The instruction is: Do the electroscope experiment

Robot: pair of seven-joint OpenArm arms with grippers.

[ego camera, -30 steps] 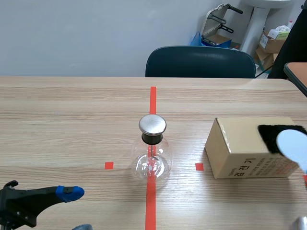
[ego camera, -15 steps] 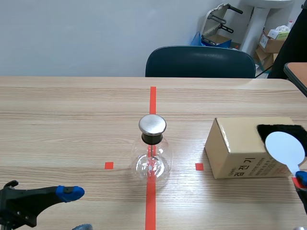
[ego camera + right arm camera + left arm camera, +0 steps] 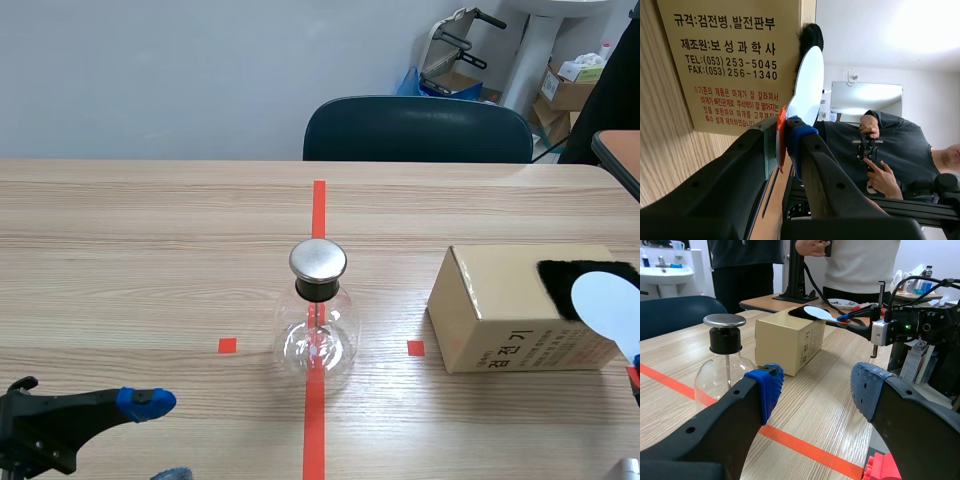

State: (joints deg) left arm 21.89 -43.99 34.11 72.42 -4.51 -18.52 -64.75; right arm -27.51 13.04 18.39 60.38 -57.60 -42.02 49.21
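Note:
The electroscope (image 3: pixel 317 315), a clear glass flask with a black neck and a metal cap, stands on the red tape line at the table's middle. To its right lies a cardboard box (image 3: pixel 500 310) with a black fur patch (image 3: pixel 560 278) on top. A white disc paddle (image 3: pixel 610 305) rests against the fur, and my right gripper (image 3: pixel 785 135) is shut on its red handle (image 3: pixel 780 137). My left gripper (image 3: pixel 160 438) is open low at the near left, with nothing between its fingers. From the left wrist the flask (image 3: pixel 722 365), box (image 3: pixel 787 340) and paddle (image 3: pixel 815 312) lie ahead.
A dark chair (image 3: pixel 418 130) stands behind the table's far edge. A second table corner (image 3: pixel 620 150) shows at the right. In the left wrist view, people (image 3: pixel 855 265) stand beyond the right arm, near a stand and cables.
The white disc slid left across the black fur half a second ago and has moved back to the right. The left arm and the flask have not moved.

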